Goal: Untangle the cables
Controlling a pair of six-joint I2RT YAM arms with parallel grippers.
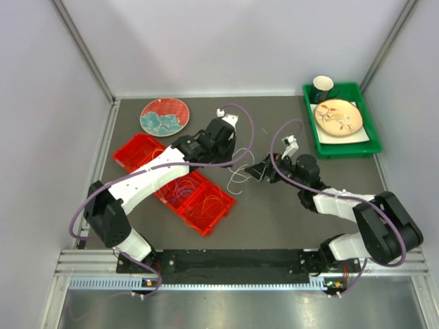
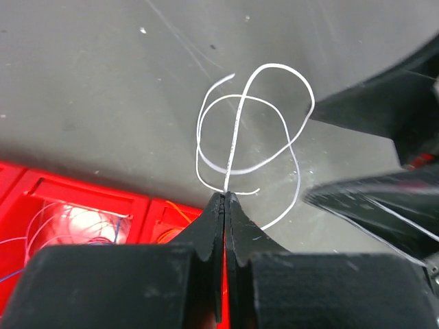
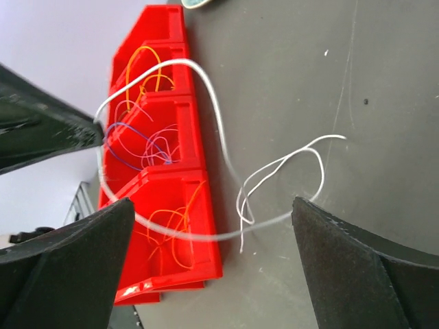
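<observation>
The white cable (image 2: 236, 130) lies on the desk (image 1: 274, 219) near its middle, between the two arms' tips, curled in a few loose overlapping loops. One strand of it runs straight into the left jaws, which are pressed together and pinch it at their very tips. The right jaws stand spread wide just to the right of the loops, one finger on each side of them in the right wrist view, and grip nothing. In that same view a strand close to the lens arcs up to the left jaws.

The other cables (image 3: 154, 147) rest in a red tray (image 1: 130, 154) left of the white one. It has several compartments: orange and yellow loops in one, blue and pale pinkish ones in the next, and orange again in the one after. The left arm (image 1: 147, 179) reaches across above this tray.

The desk is dark grey and matt, marked with fine scratches and pale specks. Plain light walls (image 1: 226, 41) close it in on three sides, and a black bar (image 1: 233, 259) carries both arm bases at the near edge. Purple hoses (image 1: 250, 130) loop along each arm.

At the far left lies a round plate (image 1: 164, 116) patterned in red and teal. At the far right stands a green bin (image 1: 346, 152) holding a cream floral plate (image 1: 338, 116) and a dark cup (image 1: 323, 86), well apart from the cables. The right arm (image 1: 336, 200) bends in from the near right corner.
</observation>
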